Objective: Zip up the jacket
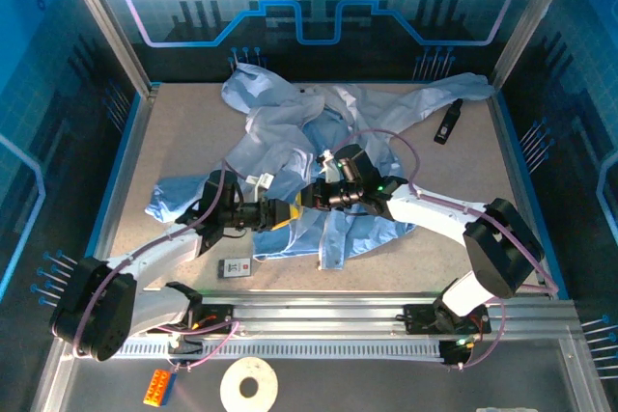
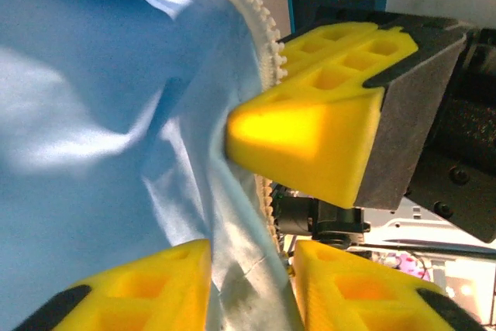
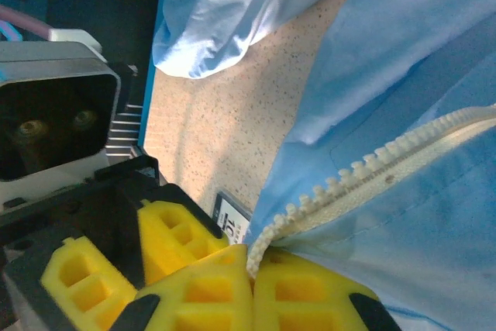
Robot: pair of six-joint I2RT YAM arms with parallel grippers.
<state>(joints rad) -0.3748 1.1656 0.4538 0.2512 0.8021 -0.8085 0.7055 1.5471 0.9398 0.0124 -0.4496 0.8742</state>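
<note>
The light-blue jacket (image 1: 290,137) lies crumpled across the middle of the table. Both grippers meet at its lower front edge. My right gripper (image 1: 311,200) (image 3: 252,257) is shut, with the pale zipper strip (image 3: 372,168) pinched between its yellow fingertips. In the left wrist view those same shut yellow fingers (image 2: 310,129) hold the toothed edge (image 2: 260,21). My left gripper (image 1: 282,211) (image 2: 252,257) stands just in front of it, its jaws apart, and a fold of the jacket (image 2: 101,114) runs down between its fingers (image 2: 132,292).
A small white card (image 1: 235,267) (image 3: 232,221) lies on the table by the jacket's near hem. A black object (image 1: 446,123) rests at the back right by a sleeve. An orange brick (image 1: 159,386) and a white tape roll (image 1: 249,385) sit below the rail.
</note>
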